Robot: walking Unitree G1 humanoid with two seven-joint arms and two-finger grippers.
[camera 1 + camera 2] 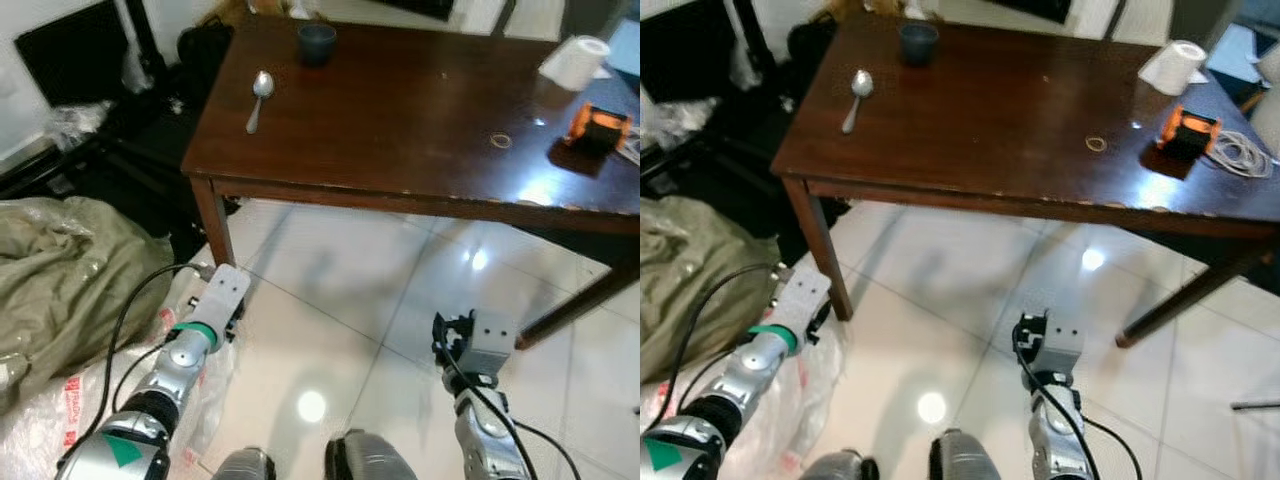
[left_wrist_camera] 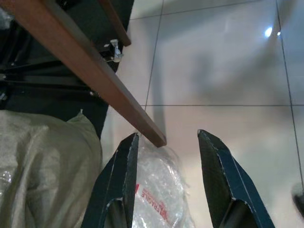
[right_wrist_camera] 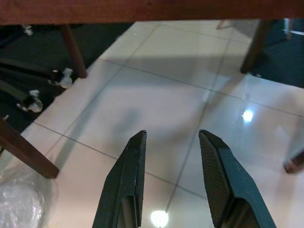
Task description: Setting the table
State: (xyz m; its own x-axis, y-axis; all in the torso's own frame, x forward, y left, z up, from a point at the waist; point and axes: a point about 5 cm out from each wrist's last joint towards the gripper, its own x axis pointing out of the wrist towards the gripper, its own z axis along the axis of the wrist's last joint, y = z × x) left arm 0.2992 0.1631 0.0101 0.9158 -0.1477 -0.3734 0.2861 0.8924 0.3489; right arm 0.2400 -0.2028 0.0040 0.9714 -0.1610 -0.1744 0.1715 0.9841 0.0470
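Apparently the robot stands before the dark brown wooden table (image 1: 400, 120) with both arms low over the glossy white tiled floor (image 1: 330, 300), the left gripper (image 2: 164, 185) and the right gripper (image 3: 171, 183) each spread apart and grasping nothing. In the upper left of the frame a silver metal spoon (image 1: 258, 98) lies on the tabletop, just below a small dark blue cup (image 1: 317, 43), while a white paper roll (image 1: 575, 60) sits at the upper right. The setting seems only begun; the next move probably asks for raising one arm to table height towards the spoon.
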